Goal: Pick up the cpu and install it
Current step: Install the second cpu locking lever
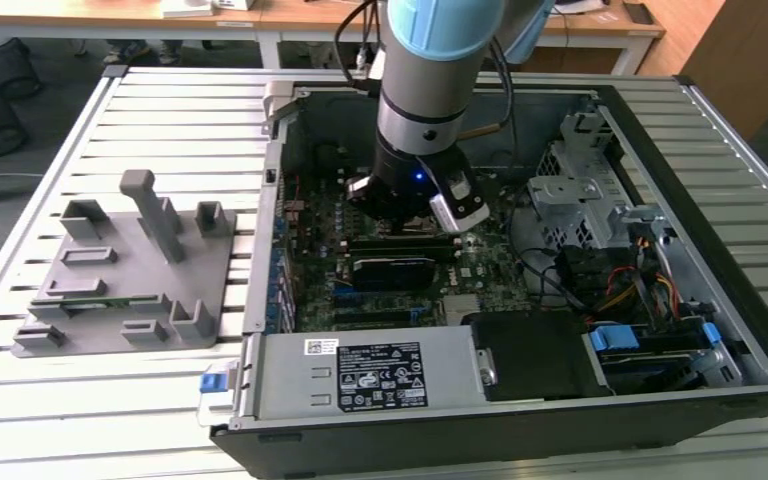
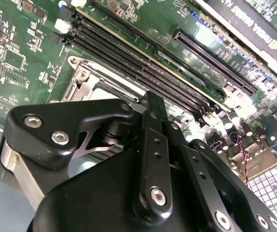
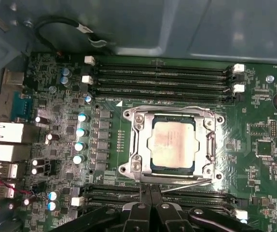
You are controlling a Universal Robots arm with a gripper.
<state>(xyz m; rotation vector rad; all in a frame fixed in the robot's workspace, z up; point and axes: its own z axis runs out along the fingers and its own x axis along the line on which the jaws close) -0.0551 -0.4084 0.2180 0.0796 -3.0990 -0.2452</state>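
The arm [image 1: 427, 70] is a pale blue tube joined to a silver-grey cylindrical wrist, with black cables alongside and a small blue light. The gripper [image 2: 150, 159] is glossy black, its linkage bars fastened with silver screws.

A green board [image 3: 56, 159] full of tiny parts lies flat, and in its middle a shiny square cpu [image 3: 173, 143] sits inside a silver metal frame [image 3: 137, 145] with screws at the corners. Long black slots [image 3: 162, 79] run in rows on one side of the frame, and more run on the other side. The black gripper [image 3: 150, 205] sits just beside the frame, its two fingers pressed close together with nothing between them.
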